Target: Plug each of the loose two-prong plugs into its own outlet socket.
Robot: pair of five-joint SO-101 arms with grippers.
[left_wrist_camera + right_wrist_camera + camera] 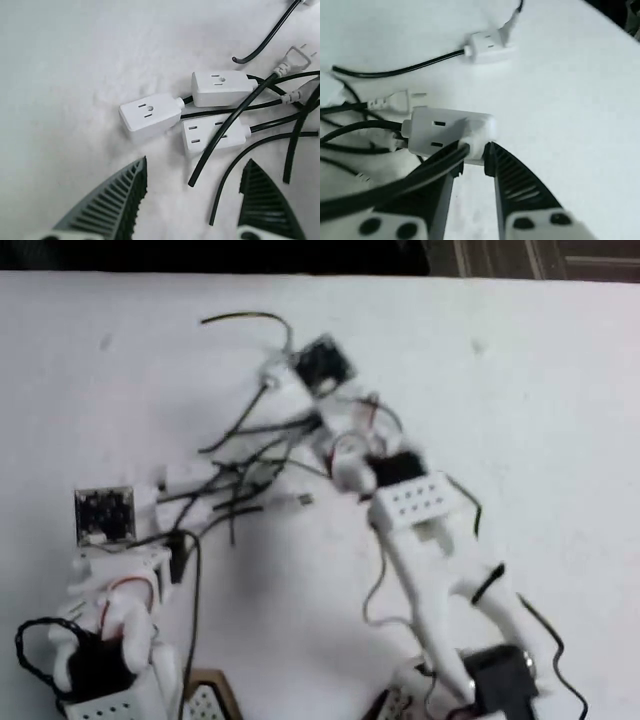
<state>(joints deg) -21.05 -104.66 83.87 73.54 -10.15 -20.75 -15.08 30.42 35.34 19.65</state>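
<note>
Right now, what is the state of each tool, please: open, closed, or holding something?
Left tool: open, holding nothing.
Right tool: closed on a white plug at the face of an outlet socket.

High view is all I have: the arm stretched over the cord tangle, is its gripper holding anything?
Observer: Yes. The right gripper is shut on a plug at the face of a socket.
Operator: Any other plug close to it?
Observer: A plug lies loose beside that socket, its prongs bare.
Operator: And the other arm?
Observer: The left gripper is open, with three sockets ahead of it and none between its jaws.
</note>
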